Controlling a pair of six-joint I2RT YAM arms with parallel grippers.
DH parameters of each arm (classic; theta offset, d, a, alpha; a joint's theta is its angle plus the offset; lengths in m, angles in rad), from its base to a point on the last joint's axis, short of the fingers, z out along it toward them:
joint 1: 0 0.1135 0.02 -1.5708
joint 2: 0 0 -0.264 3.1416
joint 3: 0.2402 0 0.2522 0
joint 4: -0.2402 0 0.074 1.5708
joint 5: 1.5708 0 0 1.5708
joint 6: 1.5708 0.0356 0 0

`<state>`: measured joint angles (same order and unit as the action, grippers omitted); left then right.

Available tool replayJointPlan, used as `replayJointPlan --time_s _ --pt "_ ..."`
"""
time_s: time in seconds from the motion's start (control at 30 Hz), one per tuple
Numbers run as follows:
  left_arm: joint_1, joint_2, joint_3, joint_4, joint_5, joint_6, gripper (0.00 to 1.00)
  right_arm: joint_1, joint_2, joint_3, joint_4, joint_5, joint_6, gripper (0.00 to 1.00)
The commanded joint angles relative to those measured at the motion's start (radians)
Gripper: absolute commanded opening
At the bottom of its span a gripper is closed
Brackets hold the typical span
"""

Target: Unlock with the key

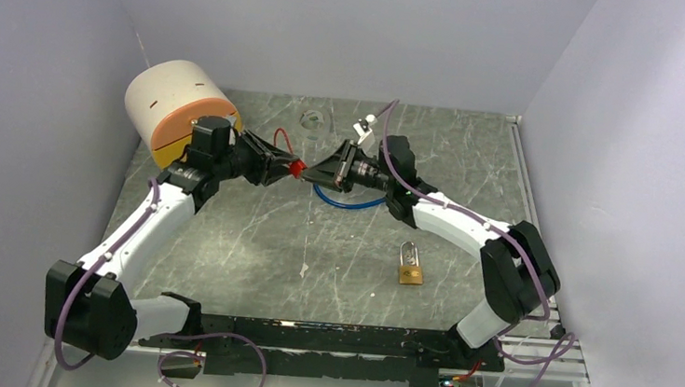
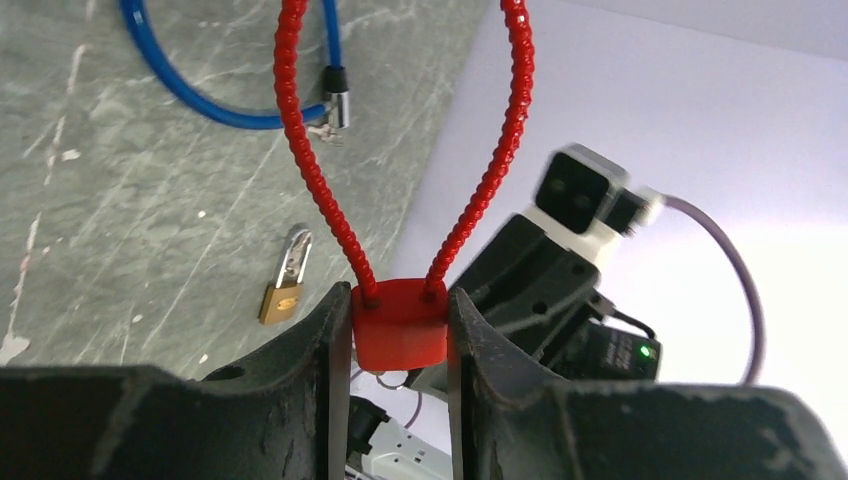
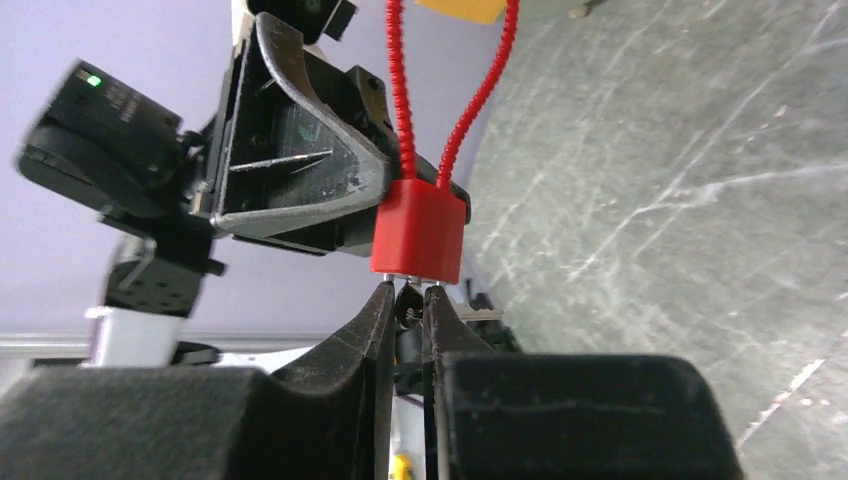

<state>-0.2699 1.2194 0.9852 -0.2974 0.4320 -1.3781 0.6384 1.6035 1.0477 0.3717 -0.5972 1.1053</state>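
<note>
A red cable lock (image 1: pixel 296 166) with a red beaded loop is held in the air between both arms. My left gripper (image 2: pixel 400 335) is shut on the red lock body (image 2: pixel 401 325), its loop (image 2: pixel 320 170) rising above. My right gripper (image 3: pixel 408 295) is shut on a small key (image 3: pixel 409 300), pressed against the underside of the red lock body (image 3: pixel 420 232). In the top view the right gripper (image 1: pixel 317 171) meets the left gripper (image 1: pixel 287 164) tip to tip at the lock.
A brass padlock (image 1: pixel 411 264) lies on the marble table, also in the left wrist view (image 2: pixel 285 288). A blue cable loop (image 1: pixel 348 200) lies beneath the right gripper. A white and orange cylinder (image 1: pixel 179 111) stands back left. A small clear ring (image 1: pixel 312 119) lies at the back.
</note>
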Motion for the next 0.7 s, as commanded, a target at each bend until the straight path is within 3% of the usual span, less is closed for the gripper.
replayJointPlan --time_s 0.0,0.3,0.4,0.43,0.47,0.53,0.6,0.67 --pt "-0.009 -0.075 -0.039 0.209 0.065 -0.006 0.03 -0.036 -0.022 -0.071 0.346 -0.046 0.295 0.0" --pt "-0.008 -0.075 -0.11 0.572 0.099 -0.094 0.03 -0.039 0.002 -0.15 0.777 -0.001 0.687 0.0" --pt "-0.008 -0.076 -0.094 0.559 0.09 -0.081 0.02 -0.042 0.0 -0.118 0.73 -0.036 0.608 0.0" --pt "-0.008 -0.076 -0.087 0.545 0.085 -0.072 0.03 -0.042 -0.021 -0.112 0.658 -0.037 0.54 0.12" --pt "-0.007 -0.078 -0.081 0.534 0.08 -0.063 0.03 -0.042 -0.053 -0.106 0.58 -0.036 0.466 0.33" --pt "-0.005 -0.078 -0.072 0.53 0.078 -0.056 0.02 -0.041 -0.105 -0.095 0.435 -0.021 0.333 0.53" --pt "-0.003 -0.075 -0.066 0.533 0.082 -0.053 0.03 -0.042 -0.15 -0.08 0.306 0.007 0.22 0.6" --pt "-0.001 -0.071 -0.059 0.54 0.085 -0.052 0.03 -0.042 -0.177 -0.059 0.199 0.036 0.135 0.58"
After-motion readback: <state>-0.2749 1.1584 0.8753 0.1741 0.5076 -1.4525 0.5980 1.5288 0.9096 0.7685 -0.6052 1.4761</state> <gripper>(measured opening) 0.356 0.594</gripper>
